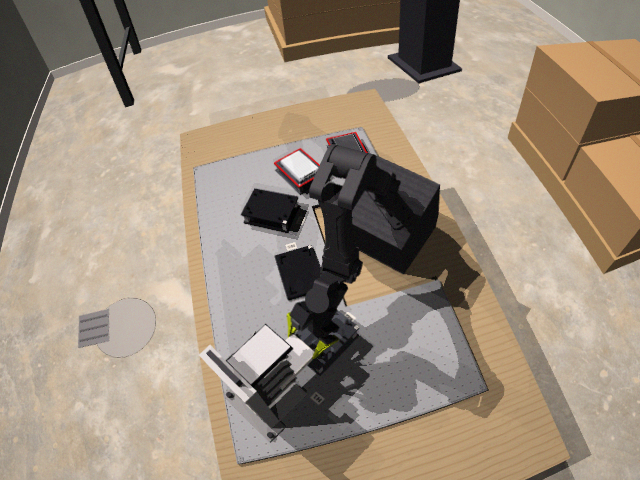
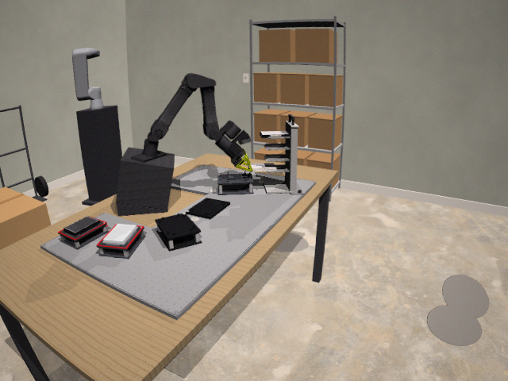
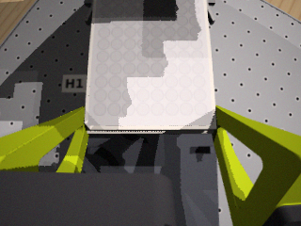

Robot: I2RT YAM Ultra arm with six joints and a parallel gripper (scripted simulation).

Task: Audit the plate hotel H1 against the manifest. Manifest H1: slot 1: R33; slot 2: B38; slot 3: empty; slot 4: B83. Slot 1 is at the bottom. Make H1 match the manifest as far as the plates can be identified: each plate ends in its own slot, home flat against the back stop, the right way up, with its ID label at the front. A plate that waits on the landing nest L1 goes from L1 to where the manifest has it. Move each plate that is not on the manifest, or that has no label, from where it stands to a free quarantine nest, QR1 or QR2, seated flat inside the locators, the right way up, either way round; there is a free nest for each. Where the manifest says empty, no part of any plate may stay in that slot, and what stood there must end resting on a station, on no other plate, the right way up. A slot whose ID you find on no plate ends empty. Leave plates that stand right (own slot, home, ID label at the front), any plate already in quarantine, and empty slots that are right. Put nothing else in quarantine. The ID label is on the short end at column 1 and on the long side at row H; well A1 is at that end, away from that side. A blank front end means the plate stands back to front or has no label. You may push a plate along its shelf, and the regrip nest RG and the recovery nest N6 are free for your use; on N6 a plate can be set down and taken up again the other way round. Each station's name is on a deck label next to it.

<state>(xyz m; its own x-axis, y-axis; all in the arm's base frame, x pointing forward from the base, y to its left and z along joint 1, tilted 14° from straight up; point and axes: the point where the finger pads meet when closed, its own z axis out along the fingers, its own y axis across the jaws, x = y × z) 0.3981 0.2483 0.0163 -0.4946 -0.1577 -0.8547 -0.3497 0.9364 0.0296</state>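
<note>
The plate hotel H1 [image 1: 227, 374] [image 2: 294, 155] stands at the far end of the board; its deck label [image 1: 316, 397] [image 3: 73, 83] is readable. My gripper [image 1: 302, 345] [image 2: 251, 169] [image 3: 150, 113] is shut on a pale plate [image 2: 267, 167] [image 3: 179, 104] by its two long sides, near the front end. That plate lies level at slot 1 height, partly inside the hotel and partly out in front. No ID label shows on its near end. Another white plate [image 1: 261, 351] [image 2: 272, 133] lies in the top slot. What slots 2 and 3 hold is not clear.
A raised dark station [image 2: 236, 182] stands under my gripper. A flat black nest [image 1: 299, 271] [image 2: 209, 207] and a raised black station [image 1: 271, 204] [image 2: 178, 225] follow. One red-edged nest bears a white plate [image 1: 298, 165] [image 2: 121, 234]; the other red-edged nest [image 2: 69, 235] has a dark top.
</note>
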